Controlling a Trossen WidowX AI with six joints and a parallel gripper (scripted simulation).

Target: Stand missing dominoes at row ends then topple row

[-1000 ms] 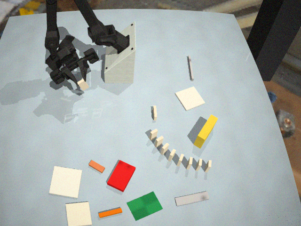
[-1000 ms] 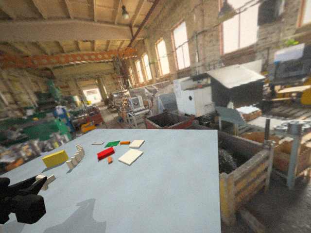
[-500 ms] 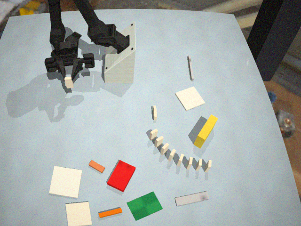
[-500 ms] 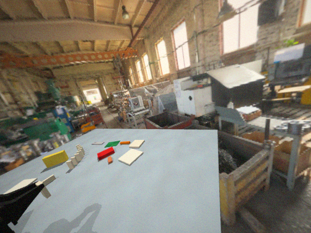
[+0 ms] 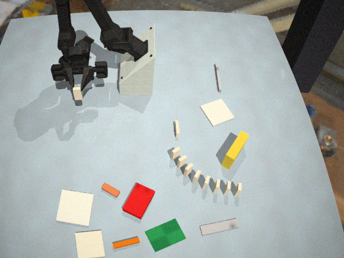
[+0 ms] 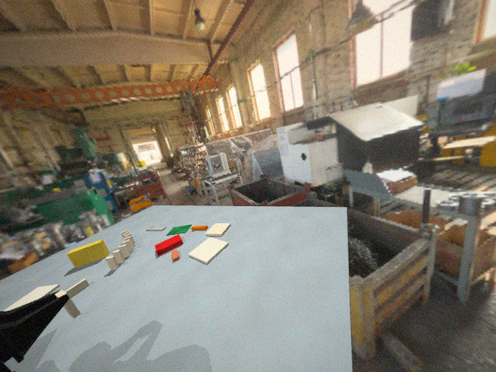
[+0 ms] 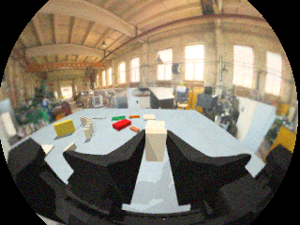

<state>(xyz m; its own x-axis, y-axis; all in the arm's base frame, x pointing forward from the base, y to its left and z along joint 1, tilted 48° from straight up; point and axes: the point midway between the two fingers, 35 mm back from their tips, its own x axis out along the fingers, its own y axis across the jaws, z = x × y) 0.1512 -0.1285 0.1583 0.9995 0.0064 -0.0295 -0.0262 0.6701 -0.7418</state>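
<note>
My gripper (image 5: 78, 89) (image 6: 64, 299) (image 7: 156, 132) is shut on a cream domino (image 5: 77, 94) (image 6: 72, 308) (image 7: 155, 145), raised above the table in front of the arm, well away from the row. Another cream domino (image 5: 177, 129) (image 6: 77, 287) (image 7: 70, 147) lies loose on the table, a little beyond the row's end nearest the arm base. The curved row of several cream dominoes stands upright, from the near end domino (image 5: 175, 153) (image 6: 111, 263) to the far end domino (image 5: 238, 190). The fingers partly hide the held domino's sides.
A yellow block (image 5: 234, 150) (image 6: 88, 253) (image 7: 65, 127) stands inside the row's curve. A cream tile (image 5: 217, 112) and a thin grey bar (image 5: 217, 77) lie beyond it. A red block (image 5: 138, 200), green tile (image 5: 165, 235) and grey strip (image 5: 219, 226) lie on the row's other side. The arm's wedge base (image 5: 136, 83) is beside the gripper.
</note>
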